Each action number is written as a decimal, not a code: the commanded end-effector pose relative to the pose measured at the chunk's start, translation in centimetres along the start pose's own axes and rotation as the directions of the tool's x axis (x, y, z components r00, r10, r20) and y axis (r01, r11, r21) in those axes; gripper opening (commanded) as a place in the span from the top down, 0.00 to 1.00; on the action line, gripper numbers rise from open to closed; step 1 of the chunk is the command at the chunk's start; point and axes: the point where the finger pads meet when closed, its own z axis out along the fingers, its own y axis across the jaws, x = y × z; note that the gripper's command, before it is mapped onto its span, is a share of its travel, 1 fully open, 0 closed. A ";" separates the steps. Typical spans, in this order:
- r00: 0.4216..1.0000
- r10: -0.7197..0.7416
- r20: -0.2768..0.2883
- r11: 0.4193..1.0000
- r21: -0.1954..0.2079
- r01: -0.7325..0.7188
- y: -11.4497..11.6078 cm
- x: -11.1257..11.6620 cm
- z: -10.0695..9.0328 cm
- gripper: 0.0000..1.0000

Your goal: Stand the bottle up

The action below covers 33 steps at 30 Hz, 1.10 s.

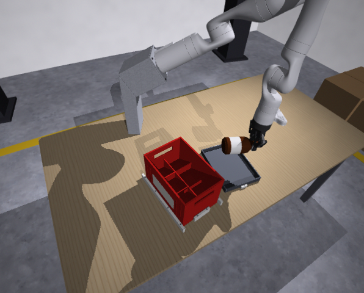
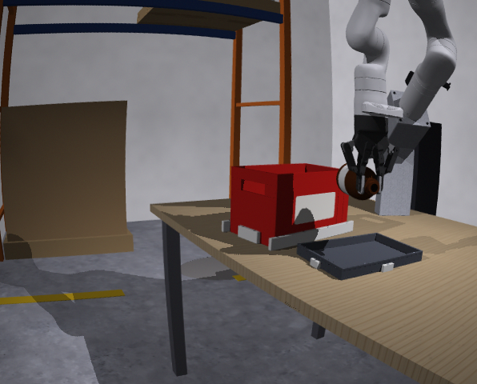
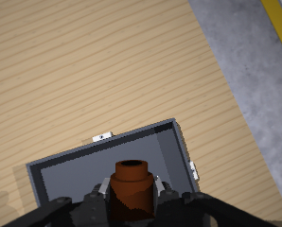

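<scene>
A brown bottle (image 1: 235, 145) (image 2: 351, 182) (image 3: 132, 200) with a white label is held in the air on its side, roughly level. My gripper (image 1: 254, 145) (image 2: 370, 184) (image 3: 132, 187) points down and is shut on it near the neck, with a fingertip on each side. In the top view its base points left, toward the crate side; in the exterior view its mouth faces the camera. The dark grey tray (image 1: 231, 170) (image 2: 342, 274) (image 3: 84, 175) lies below the bottle and holds nothing that I can see. The red crate (image 1: 204, 203) (image 2: 253, 213) stands beside the tray.
The crate has inner dividers, and pale rails (image 1: 163, 203) (image 2: 334, 230) lie along its foot. Small white blocks (image 1: 243, 186) (image 2: 387, 266) (image 3: 102, 137) sit against the tray's outer sides. The table (image 1: 289, 148) (image 2: 437, 298) (image 3: 84, 71) has its edge beyond the tray.
</scene>
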 end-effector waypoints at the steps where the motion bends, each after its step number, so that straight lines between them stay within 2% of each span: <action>1: 1.000 -0.001 0.004 1.000 -0.007 0.001 0.3 -0.1 -0.4 1.00; 12: 1.000 -0.001 0.003 1.000 -0.007 0.001 0.2 -0.1 -1.5 1.00; 33: 1.000 -0.001 0.003 1.000 -0.007 0.001 0.2 -0.1 -2.3 1.00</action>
